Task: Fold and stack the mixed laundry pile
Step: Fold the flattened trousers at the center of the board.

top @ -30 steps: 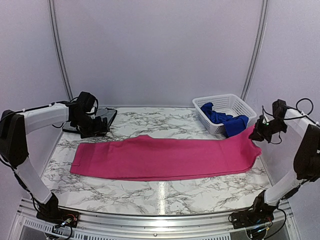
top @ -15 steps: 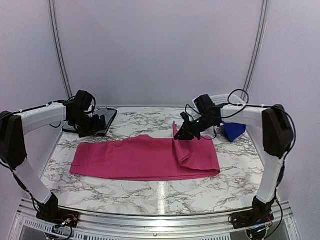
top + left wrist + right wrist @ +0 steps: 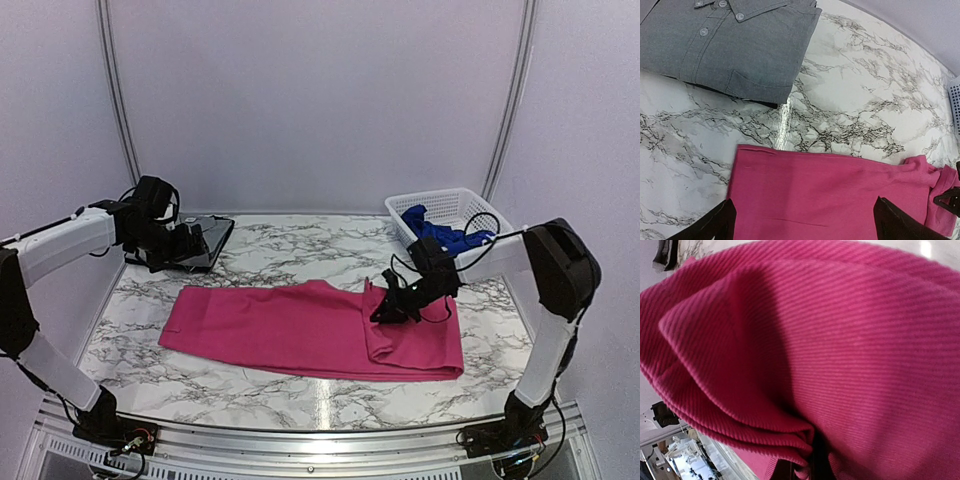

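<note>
At three o'clock on the marble desk (image 3: 300, 240), the right gripper (image 3: 388, 307) pinches the big soft pink cloth (image 3: 280, 325), floppy, best held by corners. The left gripper (image 3: 802, 226) gapes empty.

On the bench: one magenta-pink garment (image 3: 290, 325), one royal blue garment (image 3: 440, 236), one white mesh basket (image 3: 487, 213), one folded grey shirt (image 3: 740, 45), two grippers: left gripper (image 3: 195, 243), right gripper (image 3: 390, 308).
</note>
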`<state>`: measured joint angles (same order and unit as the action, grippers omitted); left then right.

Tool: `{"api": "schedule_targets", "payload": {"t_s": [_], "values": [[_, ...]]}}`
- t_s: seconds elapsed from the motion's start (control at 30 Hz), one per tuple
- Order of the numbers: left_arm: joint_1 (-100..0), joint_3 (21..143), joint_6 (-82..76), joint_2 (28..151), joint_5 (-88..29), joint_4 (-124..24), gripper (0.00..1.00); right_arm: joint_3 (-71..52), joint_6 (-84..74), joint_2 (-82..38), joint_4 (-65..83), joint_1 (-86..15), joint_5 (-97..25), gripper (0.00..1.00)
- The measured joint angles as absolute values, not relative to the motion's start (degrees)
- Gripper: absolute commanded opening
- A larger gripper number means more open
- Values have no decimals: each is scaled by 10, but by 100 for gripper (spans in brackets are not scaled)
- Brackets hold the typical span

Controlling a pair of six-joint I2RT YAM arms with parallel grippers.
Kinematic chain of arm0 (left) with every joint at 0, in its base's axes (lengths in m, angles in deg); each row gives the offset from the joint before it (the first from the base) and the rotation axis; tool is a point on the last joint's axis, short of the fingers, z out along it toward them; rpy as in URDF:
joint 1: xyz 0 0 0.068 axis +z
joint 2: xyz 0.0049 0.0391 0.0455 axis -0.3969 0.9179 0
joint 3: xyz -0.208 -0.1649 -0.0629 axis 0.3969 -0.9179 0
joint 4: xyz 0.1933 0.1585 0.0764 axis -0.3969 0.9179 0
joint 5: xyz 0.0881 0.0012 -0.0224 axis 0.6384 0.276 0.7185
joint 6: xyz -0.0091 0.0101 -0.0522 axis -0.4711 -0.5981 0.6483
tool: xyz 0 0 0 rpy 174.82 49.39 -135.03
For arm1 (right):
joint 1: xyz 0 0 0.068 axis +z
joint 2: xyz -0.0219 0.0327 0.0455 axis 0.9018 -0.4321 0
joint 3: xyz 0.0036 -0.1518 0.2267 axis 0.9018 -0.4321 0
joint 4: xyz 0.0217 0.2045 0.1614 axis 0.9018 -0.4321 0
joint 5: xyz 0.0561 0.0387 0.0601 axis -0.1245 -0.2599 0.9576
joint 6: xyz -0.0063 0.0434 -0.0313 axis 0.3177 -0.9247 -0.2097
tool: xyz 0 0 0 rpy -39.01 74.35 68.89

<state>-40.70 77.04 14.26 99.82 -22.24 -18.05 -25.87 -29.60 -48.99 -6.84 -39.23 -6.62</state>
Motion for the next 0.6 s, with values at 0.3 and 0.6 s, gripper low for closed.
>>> {"api": "schedule_targets", "payload": {"t_s": [0.3,0.6], "values": [[-399,728,143,973,-223,-179,99,-338,-220,-354,-197,-542,-119,0],[-395,722,143,973,-258,-184,99,-203,-296,-331,-200,-391,-93,0]]}}
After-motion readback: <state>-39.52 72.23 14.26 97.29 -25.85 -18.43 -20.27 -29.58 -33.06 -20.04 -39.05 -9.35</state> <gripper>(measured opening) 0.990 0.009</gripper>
